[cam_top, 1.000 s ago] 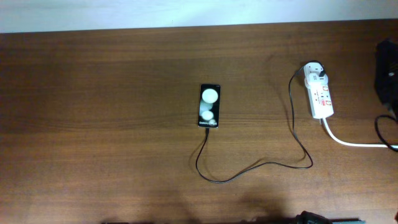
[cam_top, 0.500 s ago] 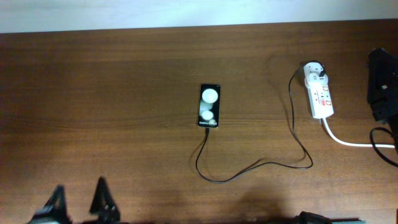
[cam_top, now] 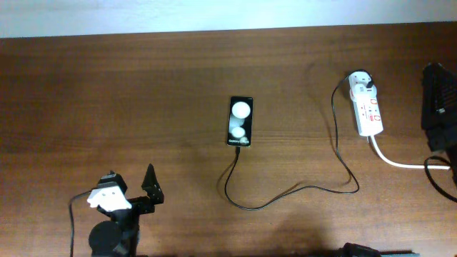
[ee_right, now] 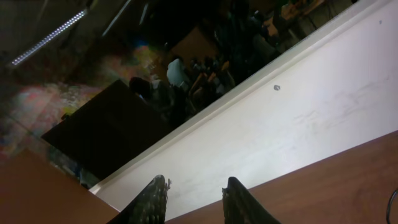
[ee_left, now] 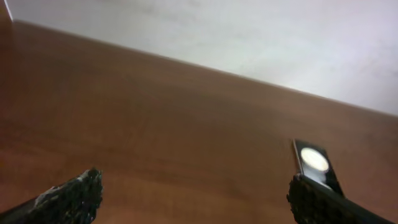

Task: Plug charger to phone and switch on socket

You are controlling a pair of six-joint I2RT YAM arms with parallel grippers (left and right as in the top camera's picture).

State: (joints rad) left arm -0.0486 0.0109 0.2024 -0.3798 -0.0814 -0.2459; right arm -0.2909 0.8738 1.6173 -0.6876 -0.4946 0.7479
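Charger point(cam_top: 333, 121) tip meets the phone point(cam_top: 240, 121) at its lower edge; seating unconfirmed. Socket point(cam_top: 368, 108) switch unreadable. Left gripper point(cam_top: 129, 178) wide open, right gripper point(ee_right: 194, 193) partly open, both empty.

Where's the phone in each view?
Overhead: phone at the centre, long side running up and down the picture.
Left wrist: lower right, one bright spot on its face.
Right wrist: not in it.
Shared landmark: far edge of the table against the white wall, seen in all three.
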